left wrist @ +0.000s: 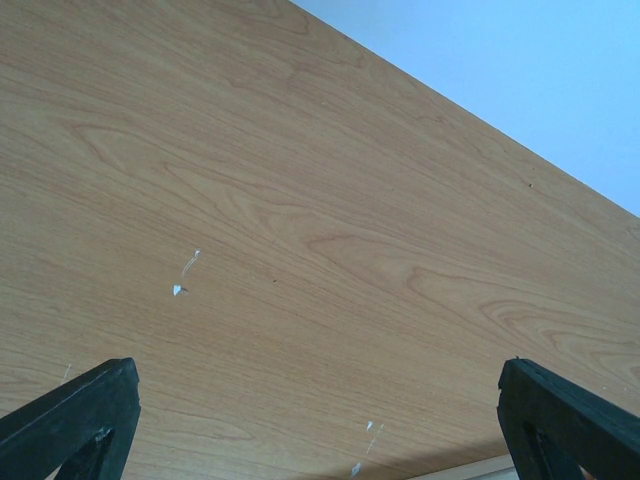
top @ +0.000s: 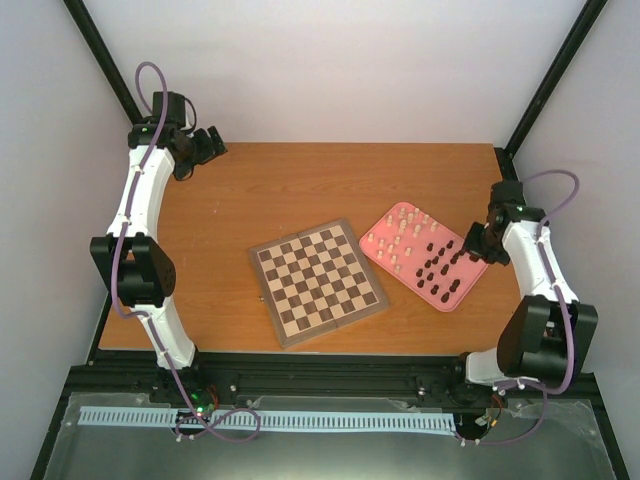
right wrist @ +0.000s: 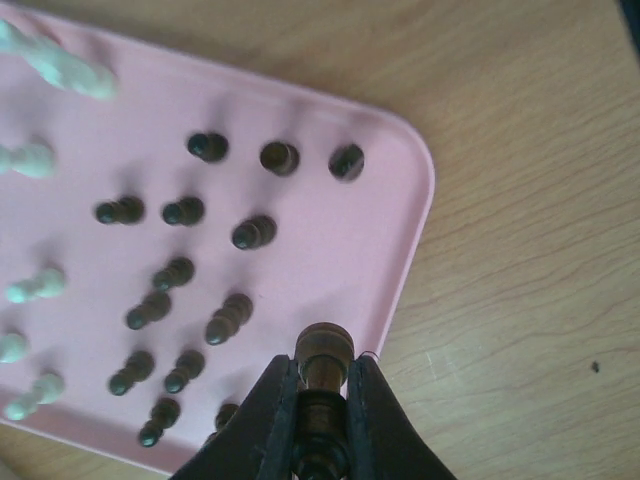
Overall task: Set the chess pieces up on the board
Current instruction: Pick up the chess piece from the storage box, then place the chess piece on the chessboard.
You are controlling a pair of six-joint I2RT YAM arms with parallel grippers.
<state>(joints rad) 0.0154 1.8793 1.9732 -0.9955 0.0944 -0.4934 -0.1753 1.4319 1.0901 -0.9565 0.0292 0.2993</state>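
Observation:
The board (top: pixel 318 281) lies bare at the table's middle, with no pieces on it. A pink tray (top: pixel 375 240) to its right holds several dark brown chess pieces (top: pixel 440 265) and pale cream ones (top: pixel 405 228). My right gripper (right wrist: pixel 322 378) is over the tray's right edge, shut on a dark brown chess piece (right wrist: pixel 323 352) whose round base sticks out past the fingertips. Other dark pieces (right wrist: pixel 230 318) stand on the tray (right wrist: pixel 320 230) below it. My left gripper (top: pixel 203 147) hangs at the table's far left corner, its fingers (left wrist: pixel 70 410) spread wide over bare wood.
The wooden table's right edge (top: pixel 505 215) runs close behind the right arm. Black frame posts (top: pixel 545 85) rise at both back corners. In the left wrist view a few small white marks (left wrist: pixel 180 288) dot the wood.

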